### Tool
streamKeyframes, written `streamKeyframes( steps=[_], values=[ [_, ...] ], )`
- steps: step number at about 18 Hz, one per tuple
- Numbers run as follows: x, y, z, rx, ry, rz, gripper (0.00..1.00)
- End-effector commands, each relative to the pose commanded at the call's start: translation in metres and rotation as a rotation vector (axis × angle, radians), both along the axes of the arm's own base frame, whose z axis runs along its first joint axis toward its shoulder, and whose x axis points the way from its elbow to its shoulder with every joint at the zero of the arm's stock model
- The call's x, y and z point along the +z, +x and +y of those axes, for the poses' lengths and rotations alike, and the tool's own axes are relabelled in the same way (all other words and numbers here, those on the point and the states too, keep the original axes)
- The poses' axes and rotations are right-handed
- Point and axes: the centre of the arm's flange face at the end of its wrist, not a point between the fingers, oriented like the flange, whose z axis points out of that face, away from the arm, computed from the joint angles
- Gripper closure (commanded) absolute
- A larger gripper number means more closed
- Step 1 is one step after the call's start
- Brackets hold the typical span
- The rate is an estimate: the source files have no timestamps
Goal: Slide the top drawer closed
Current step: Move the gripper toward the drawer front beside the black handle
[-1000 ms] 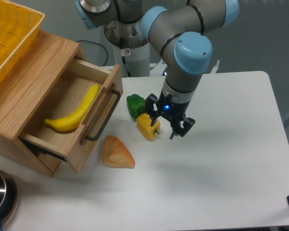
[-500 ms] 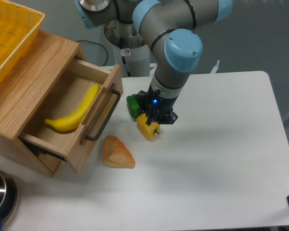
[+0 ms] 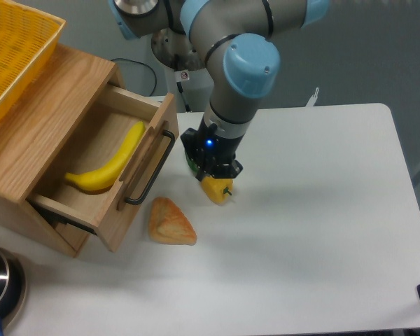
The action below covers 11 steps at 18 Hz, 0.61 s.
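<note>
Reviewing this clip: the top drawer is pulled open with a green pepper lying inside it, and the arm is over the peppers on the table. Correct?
Not quite. In the camera view the top drawer is open, but what lies inside is a banana, not a green pepper. The green pepper sits on the table beside the yellow pepper, mostly hidden under the gripper, which is indeed over them.

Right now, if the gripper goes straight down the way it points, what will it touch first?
Probably the small yellow toy pepper, which shows just under the black two-finger gripper. Its fingertips are hidden, so depth is uncertain; the green toy pepper beside it is also close.
</note>
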Motion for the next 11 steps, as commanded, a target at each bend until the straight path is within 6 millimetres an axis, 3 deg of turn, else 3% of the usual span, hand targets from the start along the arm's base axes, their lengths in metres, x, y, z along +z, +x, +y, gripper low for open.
streamKeyframes(
  steps=[11],
  values=[
    [-0.003,0.028,0.017,-0.018,0.002,-0.027,1.0]
  ],
)
